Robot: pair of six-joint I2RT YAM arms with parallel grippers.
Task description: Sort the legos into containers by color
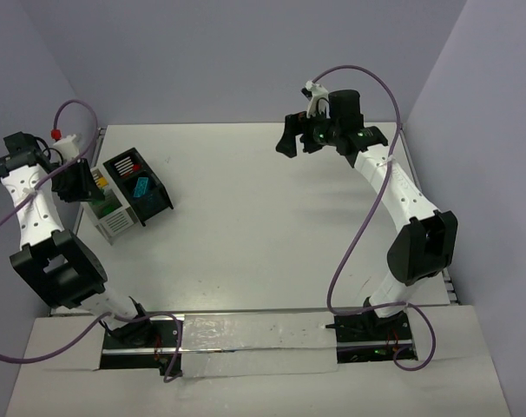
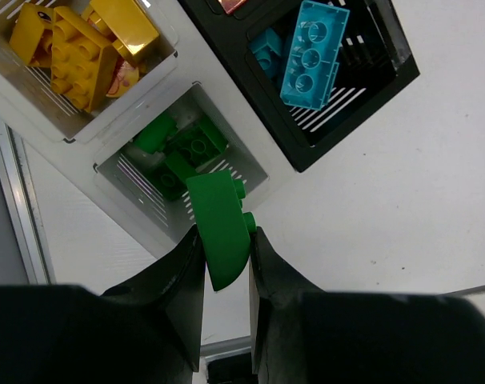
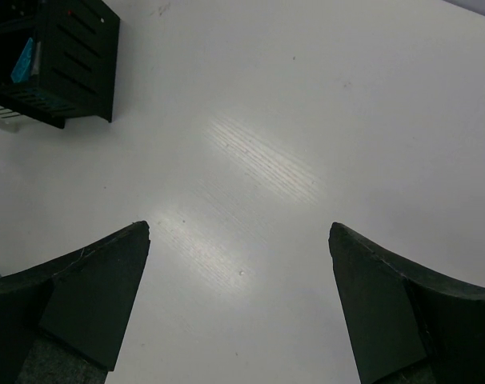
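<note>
In the left wrist view, at the bottom centre of the frame, our left gripper is clamped on a green brick, one black finger pressed against each side. The brick's far end, studs facing right, overlaps the near rim of a white slatted compartment in mid-frame, where more green legos lie. We cannot tell whether the held brick touches that rim.

Beyond it, at the upper left, a second white compartment holds a heap of yellow bricks. At the upper right stands the black bin, with a cyan brick propped on its side and a teal one just beside it.

From the top camera, the cluster of containers sits at the left of the table, with our left arm bent over its left side.

The right wrist view shows our right gripper with its fingers spread wide and nothing between them, only bare table below; the black bin is at the upper left corner. In the top view this gripper hangs near the far edge, upper centre-right, well apart from the containers.
</note>
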